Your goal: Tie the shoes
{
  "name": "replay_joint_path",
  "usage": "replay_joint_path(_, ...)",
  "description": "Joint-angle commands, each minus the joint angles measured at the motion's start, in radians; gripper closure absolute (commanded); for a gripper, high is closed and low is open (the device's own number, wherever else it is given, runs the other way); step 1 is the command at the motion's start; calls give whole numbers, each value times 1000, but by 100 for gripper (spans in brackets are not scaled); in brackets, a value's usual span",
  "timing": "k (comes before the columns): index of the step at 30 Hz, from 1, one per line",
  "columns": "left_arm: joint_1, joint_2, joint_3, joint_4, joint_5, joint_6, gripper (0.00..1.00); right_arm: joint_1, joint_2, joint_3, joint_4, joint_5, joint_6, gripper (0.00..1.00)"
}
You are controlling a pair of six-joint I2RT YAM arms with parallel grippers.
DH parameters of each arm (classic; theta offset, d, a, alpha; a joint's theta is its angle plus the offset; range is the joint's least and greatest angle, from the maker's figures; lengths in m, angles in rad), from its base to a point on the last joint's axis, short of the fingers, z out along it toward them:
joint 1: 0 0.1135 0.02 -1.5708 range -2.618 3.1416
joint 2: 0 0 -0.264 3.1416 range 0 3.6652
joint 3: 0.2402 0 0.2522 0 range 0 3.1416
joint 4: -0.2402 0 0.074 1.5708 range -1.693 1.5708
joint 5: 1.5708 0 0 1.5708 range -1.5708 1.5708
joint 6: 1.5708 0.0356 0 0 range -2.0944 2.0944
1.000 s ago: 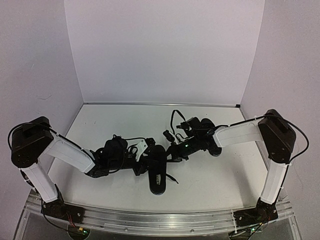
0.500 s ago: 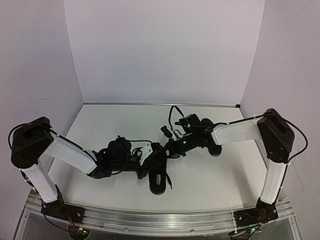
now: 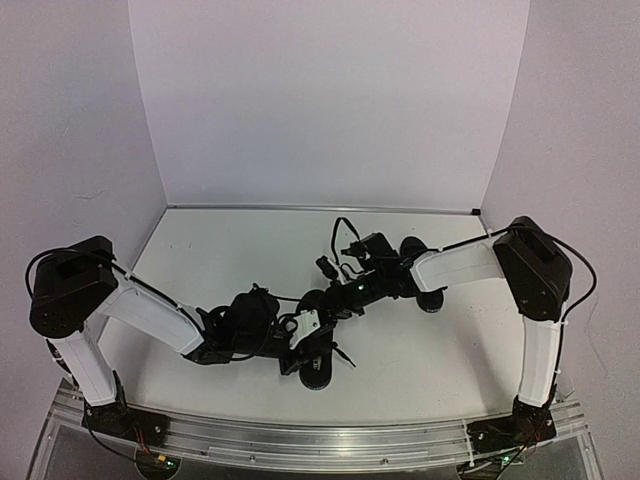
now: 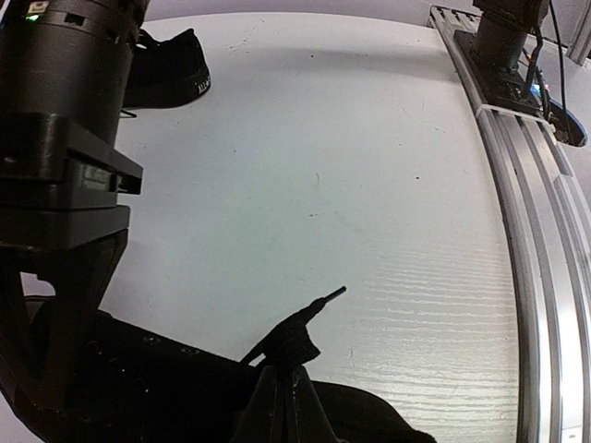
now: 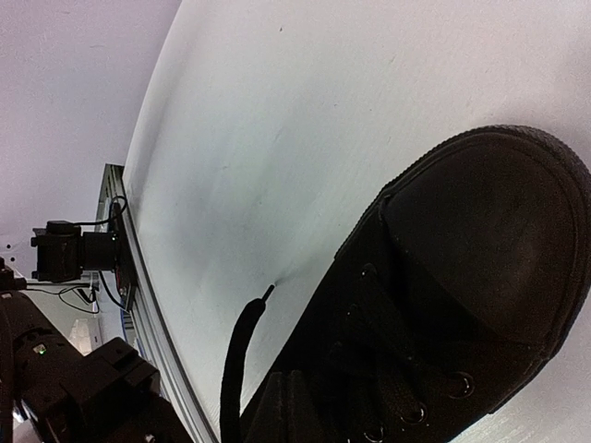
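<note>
One black shoe [image 3: 318,372] lies at the near middle of the table, between the two grippers. My left gripper [image 3: 312,342] is shut on a black lace [image 4: 294,343] just above this shoe [image 4: 138,383]; the lace tip [image 4: 332,294] sticks out past the fingers. My right gripper [image 3: 326,300] is at the far side of the same shoe. In the right wrist view its fingers [image 5: 294,406] look shut, close over the shoe's [image 5: 480,240] eyelets. A free lace [image 5: 235,355] curves up beside them. The second shoe [image 4: 175,78] lies under the right forearm [image 3: 430,297].
A metal rail [image 4: 526,203] runs along the table's near edge, with the right arm's base [image 4: 503,37] on it. The right arm's wrist [image 4: 65,111] fills the left of the left wrist view. White walls close in the table on three sides.
My left gripper has moved right and nearer, over the shoe. My right gripper has moved left toward it. The shoe has stayed in place; the grippers just cover more of it from above.
</note>
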Motion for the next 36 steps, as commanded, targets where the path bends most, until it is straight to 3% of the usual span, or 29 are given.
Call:
replay_joint_path(1,-27,12,38,-9,33,19,100,-2,24,59,60,10,15,100)
replay_joint_path(23,-82,51,68,-86,42,49,100,-10,109,166,62,30,31,100)
replay_joint_path(27,-82,25,49,-56,-10,22,81,-9,71,156,54,-22,23,99)
replay_joint_path(30,-81,-9,43,-69,-32,13,63,-10,-4,125,20,-25,7,84)
replay_joint_path(32,-81,-45,40,-85,-31,11,56,-11,-59,88,10,-16,-7,68)
replay_joint_path(36,-80,-147,54,-190,-31,13,39,-27,-170,46,-27,-7,-20,57)
